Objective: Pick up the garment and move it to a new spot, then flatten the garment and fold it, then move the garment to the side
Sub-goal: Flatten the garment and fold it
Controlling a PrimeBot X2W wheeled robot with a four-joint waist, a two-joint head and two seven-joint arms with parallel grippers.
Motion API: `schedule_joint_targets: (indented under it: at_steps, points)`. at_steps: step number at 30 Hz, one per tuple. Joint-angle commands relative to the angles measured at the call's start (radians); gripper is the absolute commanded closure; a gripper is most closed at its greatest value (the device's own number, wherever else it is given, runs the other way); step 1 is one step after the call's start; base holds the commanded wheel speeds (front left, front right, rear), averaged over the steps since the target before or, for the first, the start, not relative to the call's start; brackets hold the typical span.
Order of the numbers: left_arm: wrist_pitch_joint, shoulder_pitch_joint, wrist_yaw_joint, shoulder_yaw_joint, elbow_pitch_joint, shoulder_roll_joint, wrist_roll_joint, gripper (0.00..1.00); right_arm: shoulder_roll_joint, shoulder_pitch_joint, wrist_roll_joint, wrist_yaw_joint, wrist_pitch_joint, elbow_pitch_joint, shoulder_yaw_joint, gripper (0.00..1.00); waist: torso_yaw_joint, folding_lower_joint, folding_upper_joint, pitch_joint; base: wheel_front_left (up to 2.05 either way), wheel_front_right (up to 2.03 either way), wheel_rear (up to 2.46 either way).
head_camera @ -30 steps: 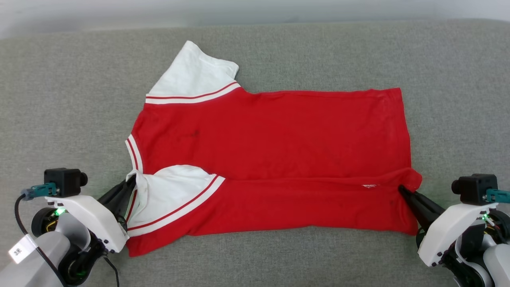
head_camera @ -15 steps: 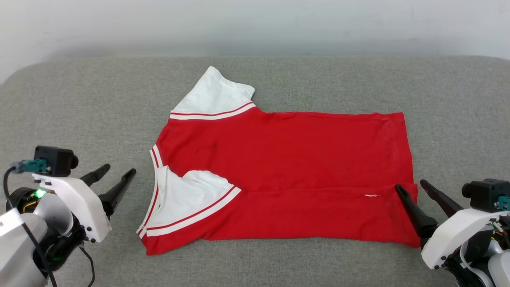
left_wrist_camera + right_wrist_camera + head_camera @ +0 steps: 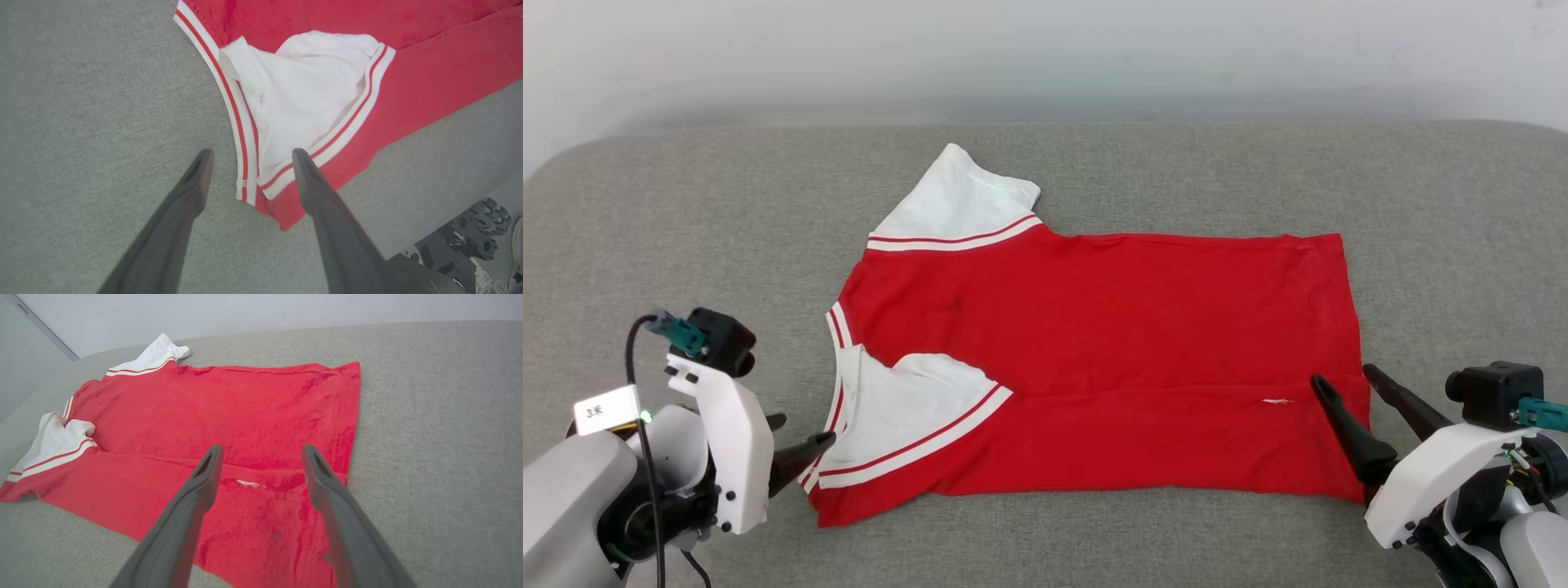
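With left gripper [image 3: 807, 428] and right gripper [image 3: 1343, 376] both sprung wide apart and empty, lets go of the near edge pinched a second ago, leaves the garment [image 3: 1111, 327] flat on the grey cushion [image 3: 686, 204], near strip folded over, first fold seemingly done.

We find no text that we can read with certainty. A small white label [image 3: 604, 408] on the left forearm [image 3: 572, 490] carries a couple of dark characters, too blurred for us to make out. The garment [image 3: 1111, 327] bears a tiny white mark [image 3: 1276, 401] toward the right edge of the grey upholstered surface [image 3: 1094, 163], and a tiny red mark [image 3: 244, 183] on its striped trim [image 3: 229, 98]; neither is legible.
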State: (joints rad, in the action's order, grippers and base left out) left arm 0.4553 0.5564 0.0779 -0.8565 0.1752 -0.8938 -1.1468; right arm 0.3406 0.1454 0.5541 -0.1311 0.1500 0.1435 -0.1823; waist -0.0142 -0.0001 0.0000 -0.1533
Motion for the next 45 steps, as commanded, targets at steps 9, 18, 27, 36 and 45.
schedule_joint_targets:
  at_steps: [9, 18, 27, 36, 45]
  points:
    - [0.077, -0.014, -0.007, -0.067, 0.045, 0.014, 0.036, 0.00, -0.012, 0.035, -0.001, 0.001, -0.026, 0.018, -0.015, 0.00, 0.039, 0.0001, 0.0000, -0.029, 0.00, 0.00, 0.00]
    - [0.103, -0.031, 0.014, -0.125, 0.178, 0.067, 0.052, 0.00, -0.019, 0.068, -0.003, 0.001, -0.043, 0.042, -0.038, 0.00, 0.068, 0.0001, 0.0000, -0.062, 0.00, 0.00, 0.00]
    - [0.087, -0.042, 0.040, -0.139, 0.197, 0.086, 0.019, 1.00, 0.008, 0.089, -0.001, 0.001, -0.032, 0.048, -0.044, 0.00, 0.069, 0.0001, 0.0000, -0.047, 0.00, 0.00, 0.00]
    - [0.005, -0.009, 0.043, -0.089, 0.111, 0.037, 0.028, 1.00, 0.131, 0.145, -0.011, 0.001, 0.122, -0.019, -0.067, 0.00, 0.042, 0.0001, 0.0000, -0.010, 0.00, 0.00, 0.00]
    - [-0.044, -0.017, 0.013, -0.080, 0.018, 0.018, 0.056, 1.00, 0.271, 0.179, 0.067, 0.001, 0.526, -0.076, -0.135, 0.00, 0.016, 0.0001, 0.0000, -0.004, 0.00, 0.00, 0.00]
